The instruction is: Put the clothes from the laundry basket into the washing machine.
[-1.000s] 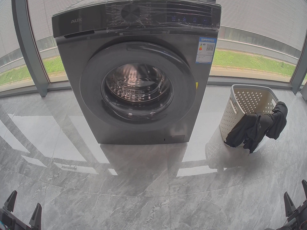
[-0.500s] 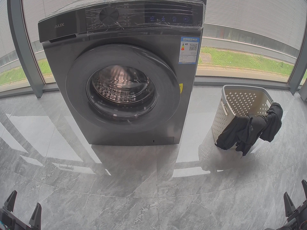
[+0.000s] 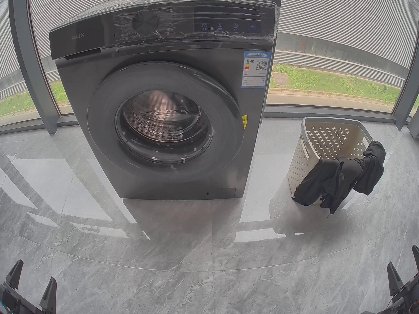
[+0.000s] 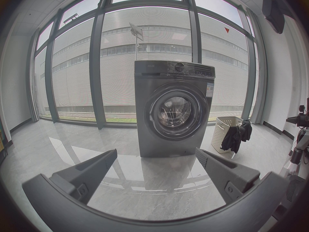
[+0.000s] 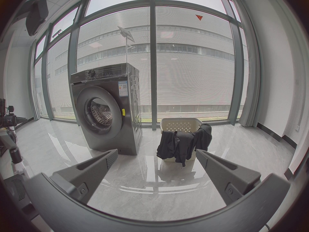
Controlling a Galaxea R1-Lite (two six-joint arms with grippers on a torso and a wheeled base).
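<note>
1. Head view, washing machine (image 3: 166, 179): a grey front-loader is standing on the glossy grey floor (image 3: 196, 249). Its round door (image 3: 104, 123) is facing the robot, and the steel drum is showing through the door window.
2. Control panel (image 3: 187, 25): is running across the top front of the washing machine under clear film, with a dial (image 3: 145, 22) sitting left of the panel's middle.
3. Label (image 3: 256, 69): is sticking to the washing machine's front, up and to the right of the door.
4. Laundry basket (image 3: 305, 162): a pale perforated tub is standing upright on the floor to the right of the washing machine, near it but apart from it.
5. Clothes (image 3: 340, 179): dark garments are hanging over the basket rim on the robot-facing side and are trailing down its outer wall. They are lying to the right of the washing machine and outside it.
6. Left gripper (image 3: 34, 280): is hovering high over the floor, well in front of the washing machine and toward its left. The jaws are standing wide apart and are gripping nothing. In the left wrist view they are framing the washing machine's base.
7. Right gripper (image 3: 403, 262): is hovering high over the floor, well in front of the washing machine and toward its right, on the basket's side. The jaws are spread wide and are carrying nothing.
8. Windows (image 3: 349, 31): tall panes are rising behind the washing machine.
</note>
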